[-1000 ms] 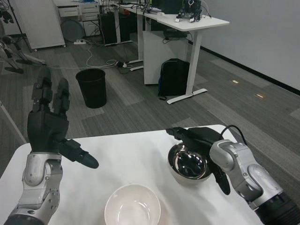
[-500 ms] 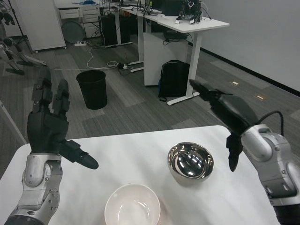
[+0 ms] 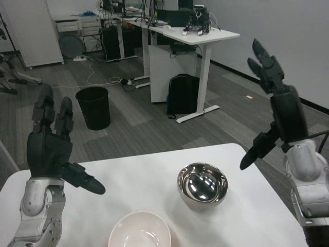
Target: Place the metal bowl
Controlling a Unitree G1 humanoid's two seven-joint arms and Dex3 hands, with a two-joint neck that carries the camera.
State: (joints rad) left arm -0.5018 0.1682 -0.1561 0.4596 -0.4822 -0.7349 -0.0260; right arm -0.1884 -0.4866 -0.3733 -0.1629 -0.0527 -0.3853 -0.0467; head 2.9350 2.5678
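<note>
Metal bowl (image 3: 202, 184) sits free on table (image 3: 133, 180); right hand (image 3: 280, 110) raised, fingers (image 3: 263, 62) apart.

Grey carpeted floor (image 3: 144, 121) with white desks (image 3: 203, 36), a black bin (image 3: 93, 107), a backpack (image 3: 183, 96)

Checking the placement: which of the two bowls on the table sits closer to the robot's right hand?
The metal bowl, shiny and upright, right of the white bowl at the near edge. The right hand is raised, holding nothing.
</note>
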